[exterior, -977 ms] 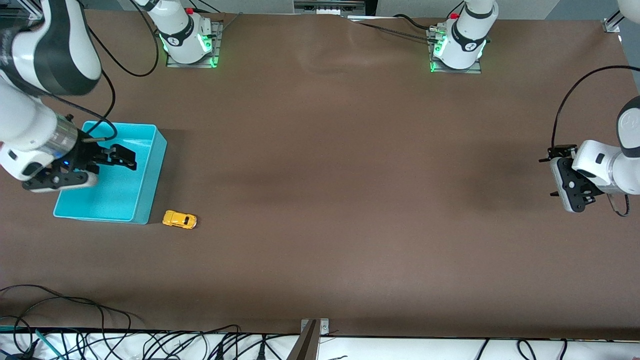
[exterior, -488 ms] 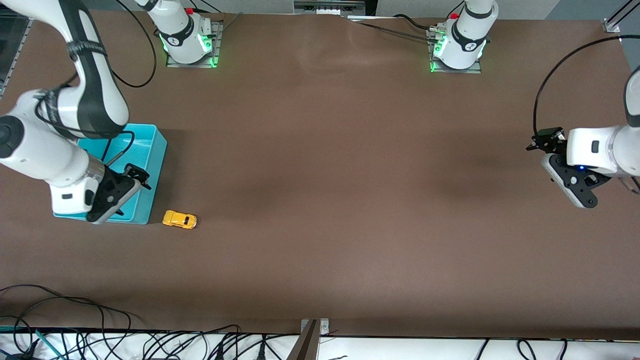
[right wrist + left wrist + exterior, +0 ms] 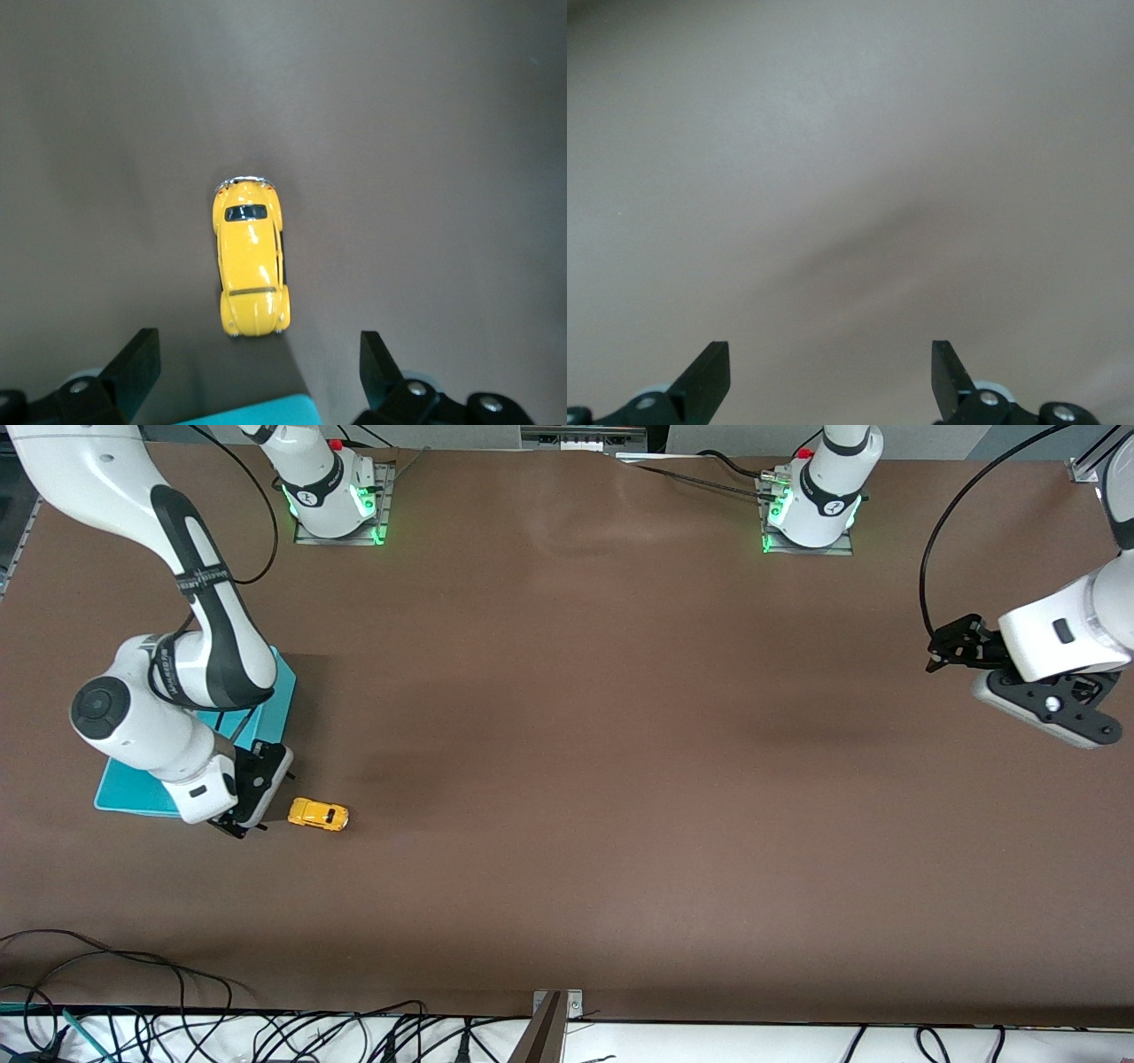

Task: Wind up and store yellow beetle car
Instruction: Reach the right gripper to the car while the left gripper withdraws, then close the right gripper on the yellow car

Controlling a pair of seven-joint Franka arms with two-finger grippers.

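The yellow beetle car (image 3: 318, 814) stands on the brown table beside the corner of the turquoise bin (image 3: 133, 795) that is nearest the front camera. My right gripper (image 3: 241, 825) hangs over that bin corner, pointing down, close to the car but apart from it. In the right wrist view the car (image 3: 251, 266) lies lengthwise just ahead of the open right gripper (image 3: 259, 356), with nothing between the jaws. My left gripper (image 3: 948, 646) is up in the air over the left arm's end of the table, open and empty (image 3: 830, 365).
The right arm covers most of the turquoise bin; one corner (image 3: 257, 413) of it shows in the right wrist view. Cables (image 3: 133, 1027) lie along the table edge nearest the front camera. The left wrist view shows only bare tabletop (image 3: 850, 177).
The right arm has swung from above the bin's inside out to the bin corner beside the car, its gripper turned downward. The left gripper has shifted toward the arms' bases and turned.
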